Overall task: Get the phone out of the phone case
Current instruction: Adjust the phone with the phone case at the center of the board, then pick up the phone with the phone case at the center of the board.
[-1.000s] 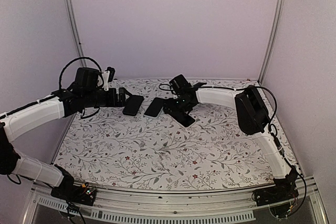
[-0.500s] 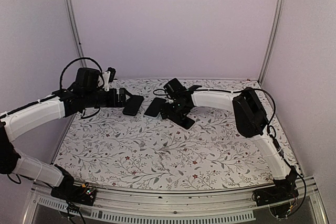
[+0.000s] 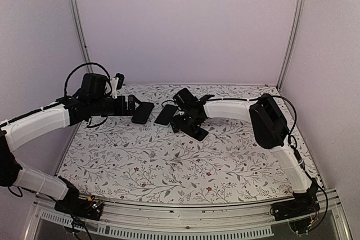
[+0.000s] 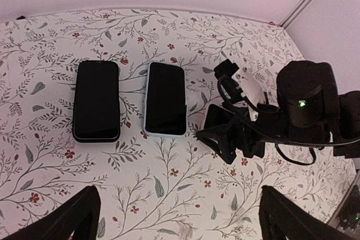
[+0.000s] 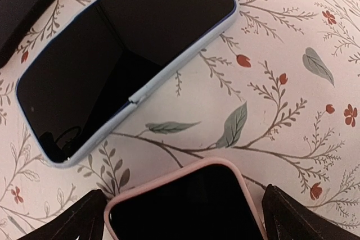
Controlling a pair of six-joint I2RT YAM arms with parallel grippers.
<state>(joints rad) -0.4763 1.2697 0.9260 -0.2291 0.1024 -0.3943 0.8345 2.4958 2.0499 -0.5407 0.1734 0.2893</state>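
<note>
Phones from above: the pale-blue-cased phone (image 3: 165,114) lies flat on the floral table (image 3: 169,161), long axis 1 to 7 o'clock, between a dark phone (image 3: 143,112) by the left gripper (image 3: 133,105) and the right gripper (image 3: 187,122). Left wrist view shows it glossy, round-cornered, upright 12 to 6, at 12 o'clock of wide-spread fingers (image 4: 79,217). Right wrist view has it at 11 o'clock, slanting 2 to 8, with a pink-rimmed phone (image 5: 185,206) between the wide-open fingers (image 5: 306,223).

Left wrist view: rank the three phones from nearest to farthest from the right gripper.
1. pink-cased phone, right beneath the right gripper, partly hidden.
2. light-blue-cased phone, middle of the row.
3. dark-cased phone, far left of that view.
</note>
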